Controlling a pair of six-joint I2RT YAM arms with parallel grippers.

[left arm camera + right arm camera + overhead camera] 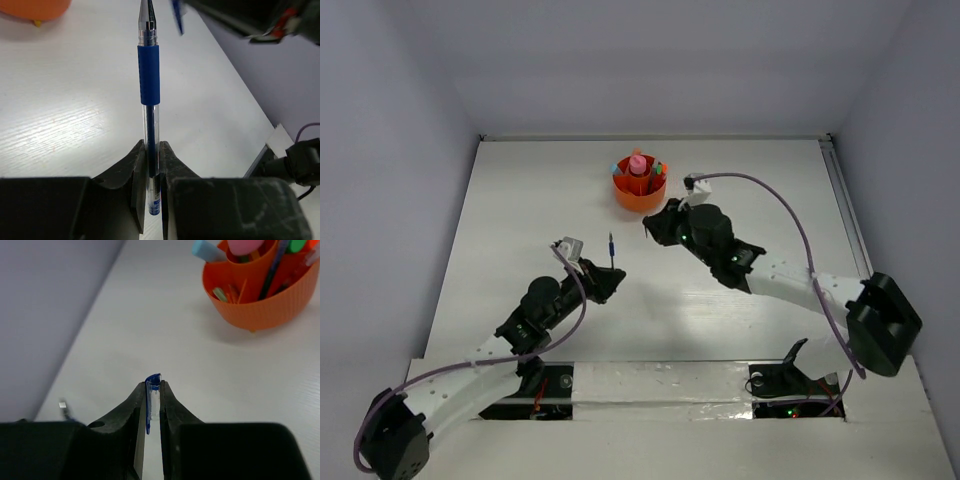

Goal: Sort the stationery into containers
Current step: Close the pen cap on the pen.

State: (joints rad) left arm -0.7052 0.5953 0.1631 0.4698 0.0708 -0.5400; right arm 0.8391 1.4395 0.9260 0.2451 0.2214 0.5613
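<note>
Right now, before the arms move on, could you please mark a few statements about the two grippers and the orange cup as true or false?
1. The left gripper is closed on a blue pen. True.
2. The right gripper is open and empty. False: its fingers are closed on a small blue piece, perhaps a pen cap.
3. The orange cup lies tipped on its side. False: it stands upright, with several items inside.
4. A pink piece stands in the cup. True.
</note>
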